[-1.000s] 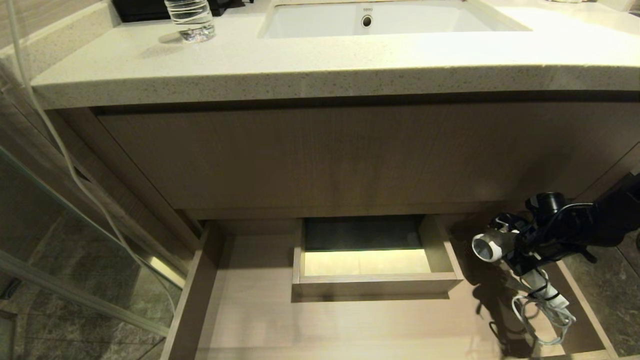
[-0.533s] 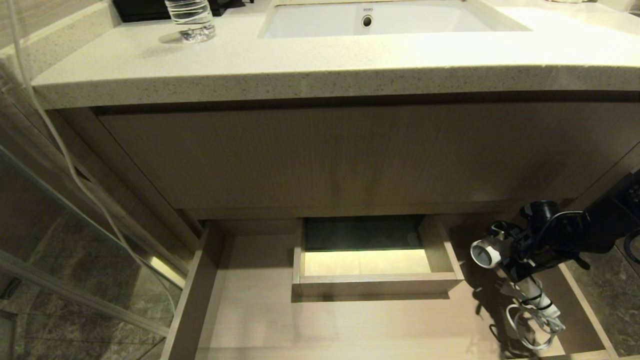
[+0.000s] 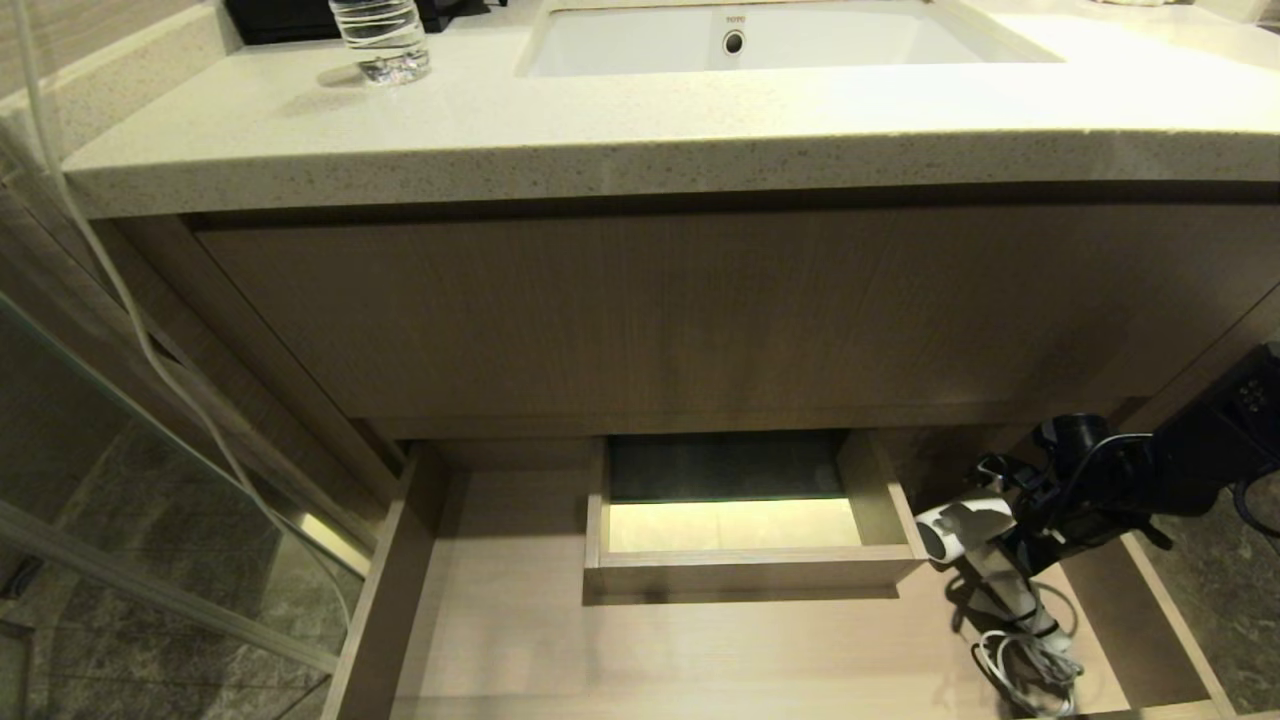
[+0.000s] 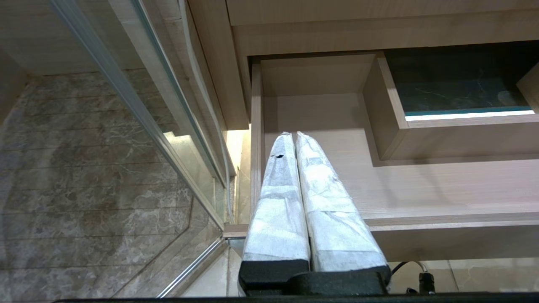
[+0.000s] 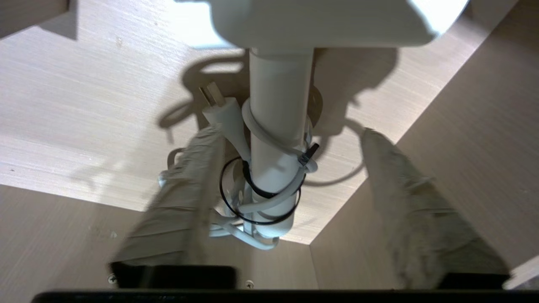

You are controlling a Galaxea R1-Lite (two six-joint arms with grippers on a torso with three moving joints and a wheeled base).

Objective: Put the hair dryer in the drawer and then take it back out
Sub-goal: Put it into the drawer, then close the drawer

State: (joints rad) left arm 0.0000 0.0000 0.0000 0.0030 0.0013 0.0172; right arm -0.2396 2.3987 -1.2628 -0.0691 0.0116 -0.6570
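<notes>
The drawer [image 3: 400, 560] is pulled out below the vanity, light wood inside. In its right part is the white hair dryer [image 3: 958, 528], barrel toward the middle box, handle and coiled cord [image 3: 1030, 660] trailing to the drawer's front. My right gripper [image 3: 1012, 545] is directly over it. In the right wrist view the gripper [image 5: 292, 132] is open. The handle [image 5: 276, 92] runs between the fingers, one finger close beside it and the other well clear. The black strap [image 5: 252, 189] binds the cord. My left gripper [image 4: 292, 134] is shut and empty over the drawer's left end [image 4: 421, 185].
A raised box-shaped cutout [image 3: 750, 570] fills the drawer's middle rear. The drawer's right wall [image 3: 1165, 610] is close to my right arm. Above are the speckled countertop [image 3: 600, 130], a sink [image 3: 760, 40] and a water bottle [image 3: 385, 40]. A glass panel [image 3: 120, 480] stands left.
My right gripper has sunk into the drawer's right part with the hair dryer. Its fingers have spread apart, and the dryer and its cord now sit lower, near the floor.
</notes>
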